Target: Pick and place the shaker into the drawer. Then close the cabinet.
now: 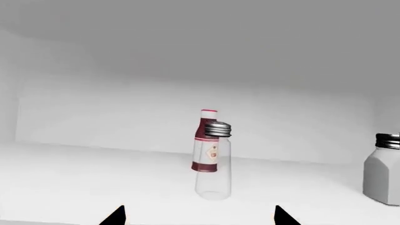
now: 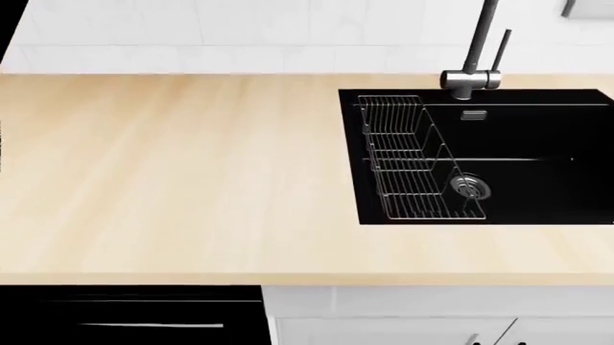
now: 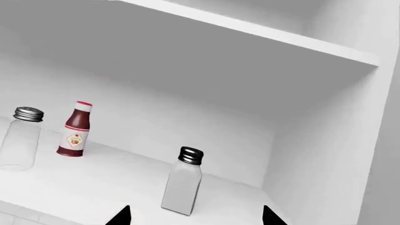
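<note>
Counter [image 2: 172, 180]: pale wood, smooth satin grain. Sink [image 2: 537, 194]: matt black; wire rack [image 2: 413, 158] inside and faucet [image 2: 475, 57] in grey metal. Shelf [image 1: 93, 183]: smooth matt white. Shaker [image 1: 214, 161]: translucent body, ribbed shiny metal cap.

- A pale wooden surface [image 2: 172, 172] is seen from above.
- A black rectangular sink [image 2: 537, 187] is set into its right part.
- A wire metal rack [image 2: 413, 162] lies inside the sink.
- A dark metal faucet [image 2: 475, 50] stands behind the sink.
</note>
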You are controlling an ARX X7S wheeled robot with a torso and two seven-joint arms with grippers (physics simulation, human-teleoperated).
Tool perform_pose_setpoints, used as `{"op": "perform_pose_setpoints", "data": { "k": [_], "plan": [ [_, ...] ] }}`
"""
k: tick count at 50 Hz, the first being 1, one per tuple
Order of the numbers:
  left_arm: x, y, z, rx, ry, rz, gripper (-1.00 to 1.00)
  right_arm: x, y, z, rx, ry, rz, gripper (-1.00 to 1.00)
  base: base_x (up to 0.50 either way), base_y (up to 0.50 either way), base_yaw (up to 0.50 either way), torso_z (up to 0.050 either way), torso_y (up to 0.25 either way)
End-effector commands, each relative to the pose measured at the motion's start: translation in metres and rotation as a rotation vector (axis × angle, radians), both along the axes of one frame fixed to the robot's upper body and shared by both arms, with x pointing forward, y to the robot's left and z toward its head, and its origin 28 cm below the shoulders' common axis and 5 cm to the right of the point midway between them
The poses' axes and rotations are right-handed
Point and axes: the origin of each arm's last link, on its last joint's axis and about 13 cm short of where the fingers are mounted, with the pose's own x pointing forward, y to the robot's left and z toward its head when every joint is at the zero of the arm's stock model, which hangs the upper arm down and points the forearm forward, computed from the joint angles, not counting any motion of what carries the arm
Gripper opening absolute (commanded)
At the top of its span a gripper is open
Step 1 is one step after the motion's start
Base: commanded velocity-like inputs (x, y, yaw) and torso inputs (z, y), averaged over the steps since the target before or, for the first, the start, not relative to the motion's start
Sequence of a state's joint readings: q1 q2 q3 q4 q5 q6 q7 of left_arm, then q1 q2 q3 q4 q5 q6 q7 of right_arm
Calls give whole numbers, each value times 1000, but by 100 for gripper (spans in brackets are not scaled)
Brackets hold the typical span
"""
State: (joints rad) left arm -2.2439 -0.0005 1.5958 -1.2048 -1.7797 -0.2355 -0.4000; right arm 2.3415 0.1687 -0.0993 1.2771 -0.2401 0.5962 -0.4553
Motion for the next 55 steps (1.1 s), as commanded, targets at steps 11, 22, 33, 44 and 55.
{"op": "perform_pose_setpoints", "data": {
  "k": [11, 22, 33, 44, 55],
  "plan": [
    [-1, 1, 3, -9, -16, -25, 100, 3, -1, -10, 8, 28, 20, 100, 500, 0, 0, 0, 1],
    [-2, -2, 2, 3, -5, -77, 100, 4, -2, -15, 25, 28, 35, 100, 409, 0, 0, 0, 0],
    [-1, -7, -2, 12, 8, -125, 100, 6, -3, -22, 34, 35, 51, 100, 3, 0, -1, 0, 0],
    [-6, -12, 2, -8, 5, -206, 100, 5, -4, -26, 36, 42, 48, 100, 0, 0, 0, 0, 0],
    [-4, -10, 0, -3, 6, -197, 100, 4, -3, -26, 38, 47, 57, 100, 0, 0, 0, 0, 0]
  ]
}}
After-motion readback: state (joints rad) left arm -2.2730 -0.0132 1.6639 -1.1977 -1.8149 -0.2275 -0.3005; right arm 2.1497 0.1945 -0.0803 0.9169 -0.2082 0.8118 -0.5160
